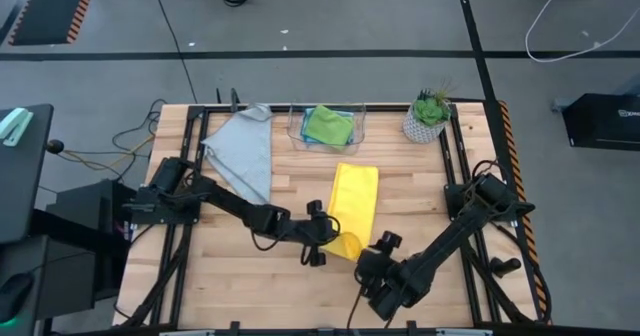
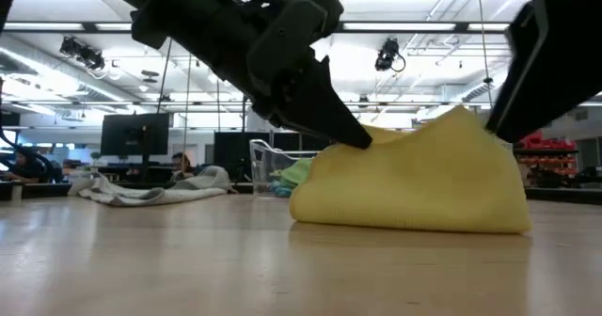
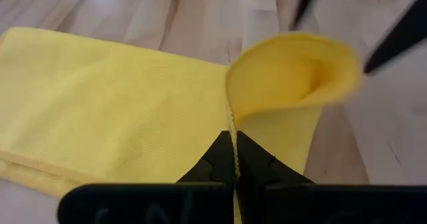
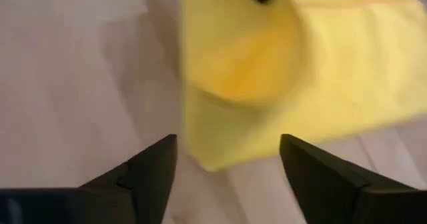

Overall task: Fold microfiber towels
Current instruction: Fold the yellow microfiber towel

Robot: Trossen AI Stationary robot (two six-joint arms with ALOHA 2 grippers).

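Note:
The yellow towel (image 1: pixel 354 204) lies as a long strip on the table's middle, its far part flat on the wood. Its near end (image 1: pixel 346 244) is raised and curled over. My left gripper (image 1: pixel 323 244) is shut on that raised end, at its left side. My right gripper (image 1: pixel 384 250) is open just right of the raised end. In the right wrist view (image 4: pixel 227 151) its fingers stand on either side of the towel's near corner (image 4: pixel 213 159) without touching it. The grey towel (image 1: pixel 243 151) lies spread at the far left. The green towel (image 1: pixel 328 124) lies in a clear bin on a light blue one. My left gripper pinches the left edge of the yellow towel's raised near end (image 3: pixel 232 127) between its two fingertips; one layer or several, I cannot tell. The fingers (image 2: pixel 350 128) come from the table's left, slanting down. The held end stands up in a slack curl (image 3: pixel 293 67); the rest lies on the table.
A clear plastic bin (image 1: pixel 360 126) stands at the far middle and a small potted plant (image 1: pixel 428 116) at the far right. Bare wood lies near the front edge and to the towel's left and right.

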